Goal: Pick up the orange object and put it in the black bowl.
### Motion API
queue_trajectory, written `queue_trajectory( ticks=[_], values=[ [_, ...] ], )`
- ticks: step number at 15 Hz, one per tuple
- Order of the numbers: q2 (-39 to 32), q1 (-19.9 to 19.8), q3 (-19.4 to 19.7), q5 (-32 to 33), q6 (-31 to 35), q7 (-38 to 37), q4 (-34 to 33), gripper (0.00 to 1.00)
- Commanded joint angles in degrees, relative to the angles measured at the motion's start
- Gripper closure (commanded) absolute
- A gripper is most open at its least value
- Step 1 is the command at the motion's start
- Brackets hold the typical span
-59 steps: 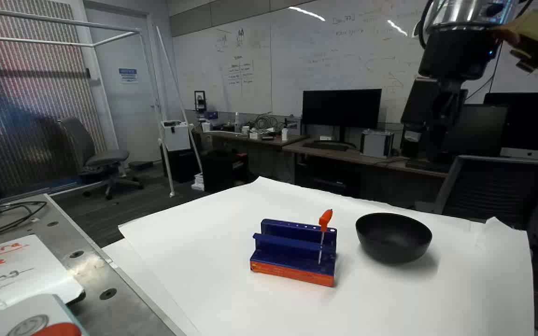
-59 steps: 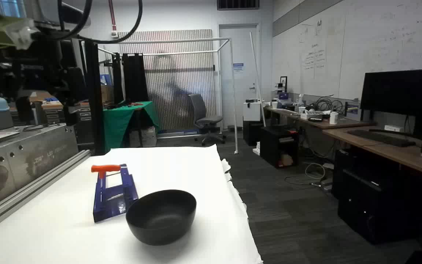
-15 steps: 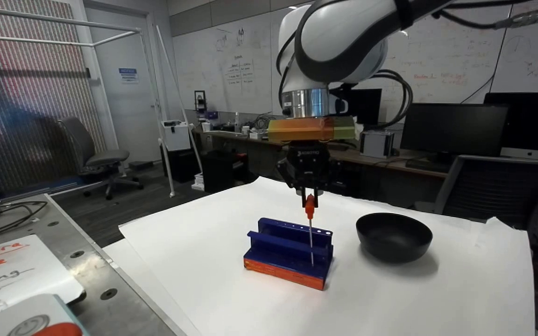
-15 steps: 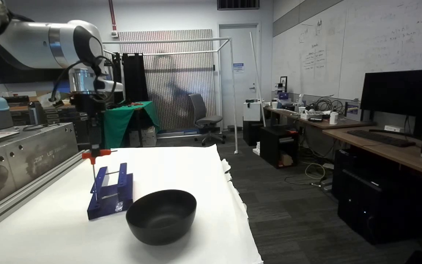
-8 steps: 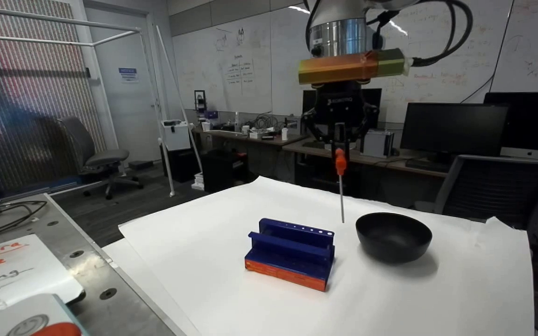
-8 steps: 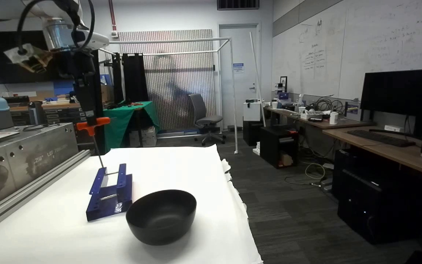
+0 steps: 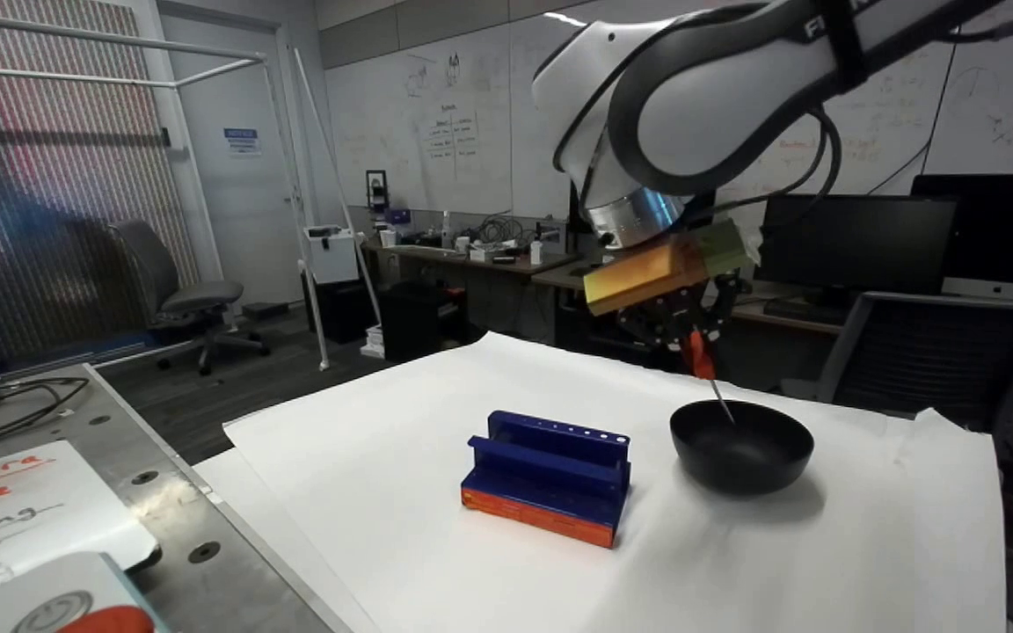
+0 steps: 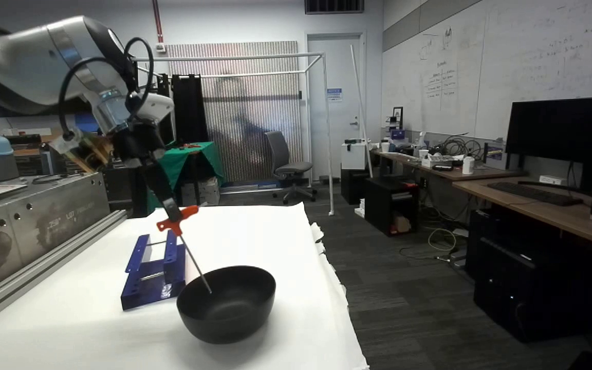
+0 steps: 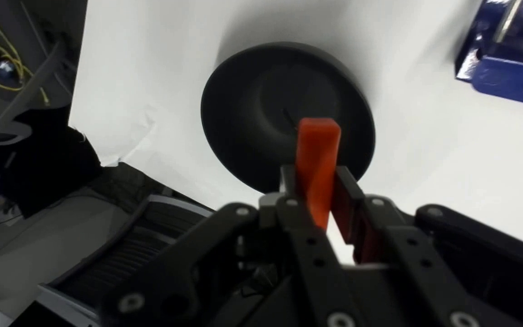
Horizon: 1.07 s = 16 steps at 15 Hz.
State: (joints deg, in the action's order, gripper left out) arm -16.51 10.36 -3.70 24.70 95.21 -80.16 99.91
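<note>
The orange object is a T-handled tool with a thin metal shaft; its handle shows in both exterior views. My gripper is shut on that orange handle, one finger against each side. Tool and hand lean at a slant over the black bowl. The shaft's tip reaches down within the bowl's opening, while the handle stays above the rim. In the wrist view the bowl lies right behind the handle. Whether the tip touches the bowl's inside, I cannot tell.
A blue rack with an orange base stands beside the bowl on the white-covered table. A metal bench borders the table. An office chair and desks with monitors are beyond it.
The tool stood in the rack and my gripper closed round its handle there. It was then lifted out, carried sideways to the bowl, tilted and lowered. The rack shifted slightly.
</note>
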Motion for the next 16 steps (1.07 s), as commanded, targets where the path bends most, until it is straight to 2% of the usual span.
queue_trajectory(
  ticks=[1, 5, 6, 7, 8, 13, 15, 16],
  values=[
    [-5.9, 1.2, 1.7, 2.5, -3.8, -2.2, -4.0, 0.94],
    [-10.3, 1.0, 2.9, 1.7, -2.2, -0.5, -5.4, 0.93],
    [-11.1, 1.0, 3.1, 1.5, -1.9, -0.3, -5.7, 0.80],
    [-11.7, 1.0, 3.3, 1.4, -1.9, -0.2, -6.2, 0.54],
    [-12.1, 0.9, 3.5, 1.1, -1.7, -0.3, -6.5, 0.53],
    [-11.3, -0.3, 4.2, -0.8, -0.1, 0.6, -6.3, 0.16],
    [-8.5, -1.8, 3.3, -4.0, 3.7, 3.7, -4.4, 0.02],
    [-7.0, -2.4, 2.9, -5.7, 6.0, 5.6, -3.2, 0.00]
  ],
)
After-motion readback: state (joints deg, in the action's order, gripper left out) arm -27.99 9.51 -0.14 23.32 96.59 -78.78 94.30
